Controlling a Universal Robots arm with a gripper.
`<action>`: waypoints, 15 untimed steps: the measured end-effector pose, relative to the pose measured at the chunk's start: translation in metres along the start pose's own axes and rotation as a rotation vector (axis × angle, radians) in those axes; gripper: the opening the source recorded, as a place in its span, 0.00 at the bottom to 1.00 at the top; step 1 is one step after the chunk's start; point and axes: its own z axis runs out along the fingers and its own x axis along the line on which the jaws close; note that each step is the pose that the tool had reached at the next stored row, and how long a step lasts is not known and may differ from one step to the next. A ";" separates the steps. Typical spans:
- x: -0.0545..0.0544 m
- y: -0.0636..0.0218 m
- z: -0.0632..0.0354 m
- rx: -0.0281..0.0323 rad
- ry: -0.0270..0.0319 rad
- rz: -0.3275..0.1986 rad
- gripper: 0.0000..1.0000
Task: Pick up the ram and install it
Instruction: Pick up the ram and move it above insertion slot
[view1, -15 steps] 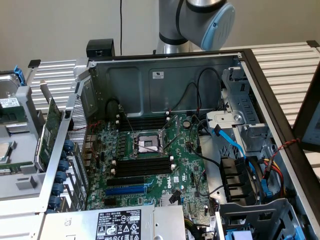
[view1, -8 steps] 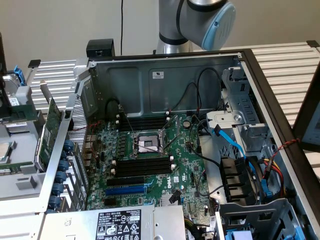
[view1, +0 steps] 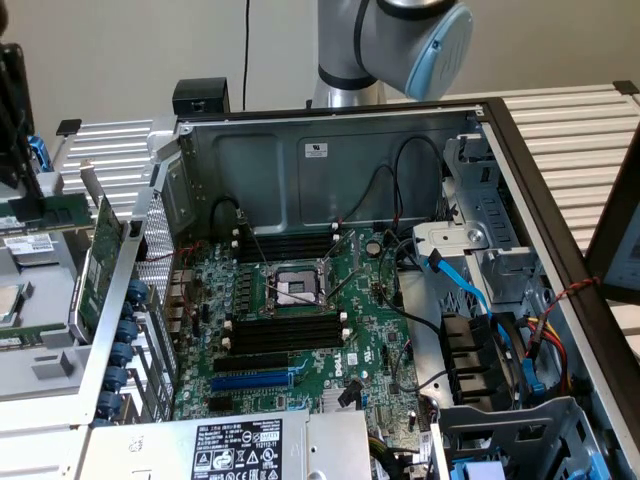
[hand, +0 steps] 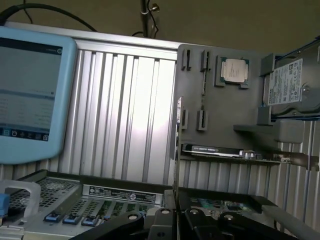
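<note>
In the wrist view my gripper (hand: 176, 216) is shut on the ram (hand: 177, 150). The ram shows edge-on as a thin upright strip rising from between the black fingers (hand: 194, 218). Behind it is a grey parts tray (hand: 225, 115), and below it the rim of the open computer case (hand: 120, 192). In the exterior view the case lies open with the green motherboard (view1: 300, 310) facing up. Black memory slots (view1: 285, 332) run beside the processor socket (view1: 292, 288), with more of them (view1: 290, 245) on its far side. The arm's grey and blue joint (view1: 400, 40) hangs above the case's back wall.
The tray holds a processor (hand: 234, 70), a hard drive (hand: 290, 85) and an expansion card (hand: 220, 151). A blue-framed tablet (hand: 30, 95) stands to one side. In the exterior view cables (view1: 470, 290) and drive bays crowd the case's right, and a green card (view1: 100, 255) stands by its left wall.
</note>
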 end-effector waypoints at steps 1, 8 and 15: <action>0.000 -0.0028 -0.0008 0.0027 -0.0009 0.000 0.13; 0.002 -0.0255 -0.0038 0.0158 -0.0012 -0.001 0.13; 0.006 -0.0545 -0.0227 0.0157 -0.0013 -0.001 0.13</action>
